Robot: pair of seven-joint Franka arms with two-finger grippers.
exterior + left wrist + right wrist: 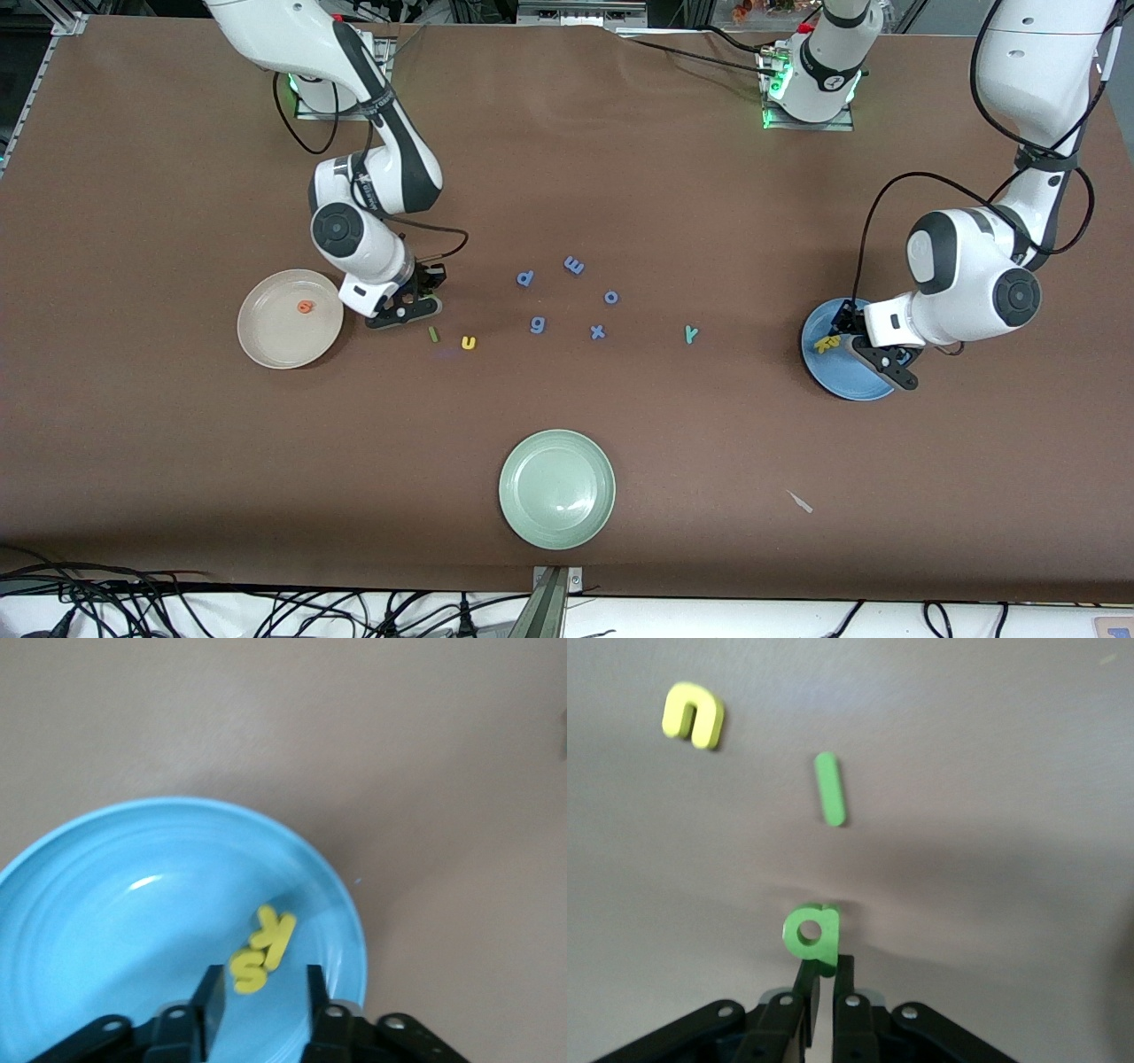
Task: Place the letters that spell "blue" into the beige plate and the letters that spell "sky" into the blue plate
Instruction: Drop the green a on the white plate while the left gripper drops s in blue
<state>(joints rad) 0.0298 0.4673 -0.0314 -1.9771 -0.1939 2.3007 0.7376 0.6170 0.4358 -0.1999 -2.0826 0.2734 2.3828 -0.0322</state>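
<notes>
Letters for "blue" and "sky" are spread over the brown table [177, 461]. An orange e [306, 307] lies in the beige plate [266, 350], which sits toward the right arm's end. Just beside that plate is the right gripper [823, 985], low over the table, and its jaws are squeezed tight on the stem of a green b [812, 935] (you can see this best from the right wrist). Near it on the table lie a dark green l [433, 334] and a yellow u [468, 342], side by side but not touching. Toward the left arm's end sits the blue plate [855, 385]. In it are a yellow s [248, 971] and a yellow k [274, 935], touching each other. The left gripper [262, 998] hangs over that plate with its jaws partly open and nothing between them; the s lies just under the gap. A teal y [691, 334] rests alone on the table, between the blue plate and the purple-blue letters. Those are a d [524, 278], an m [574, 265], an o [611, 298], a g [537, 325] and an x [598, 332], bunched in the middle. A pale green plate [556, 488] sits nearer the camera than all of them, with nothing in it.
</notes>
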